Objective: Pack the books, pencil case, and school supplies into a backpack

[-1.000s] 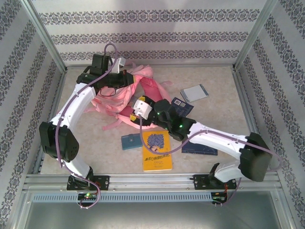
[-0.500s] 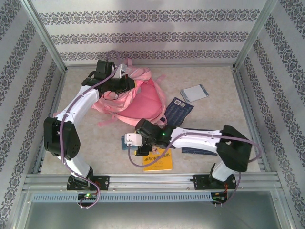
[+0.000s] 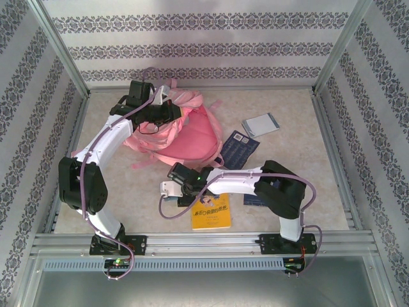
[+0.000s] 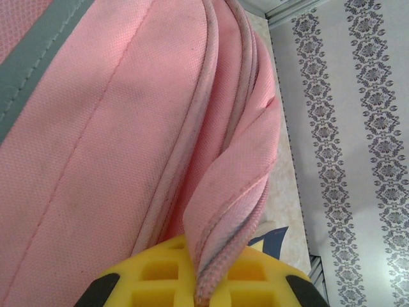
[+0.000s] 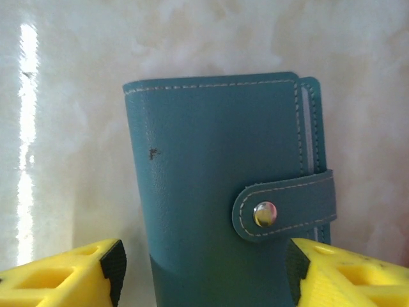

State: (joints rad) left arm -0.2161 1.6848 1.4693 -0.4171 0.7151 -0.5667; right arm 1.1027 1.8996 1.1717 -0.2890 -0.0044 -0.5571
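Note:
The pink backpack lies at the back left of the table. My left gripper is at its top edge, shut on a folded pink zip flap of the backpack. Near the front, my right gripper hangs open over a dark teal snap-strap notebook, a finger on each side, with a gap showing at the left finger. The yellow book lies just right of it. A white-labelled navy book and a grey-white notebook lie further right. The pencil case is out of view.
A second navy book pokes out from under the right arm's elbow. Metal frame posts and patterned walls close in the table on three sides. Bare tabletop lies to the right of the books.
My right arm moved down and a little toward the front and now sits over the teal notebook, its jaws a little narrower. The backpack settled flatter early on, while the left gripper kept its hold.

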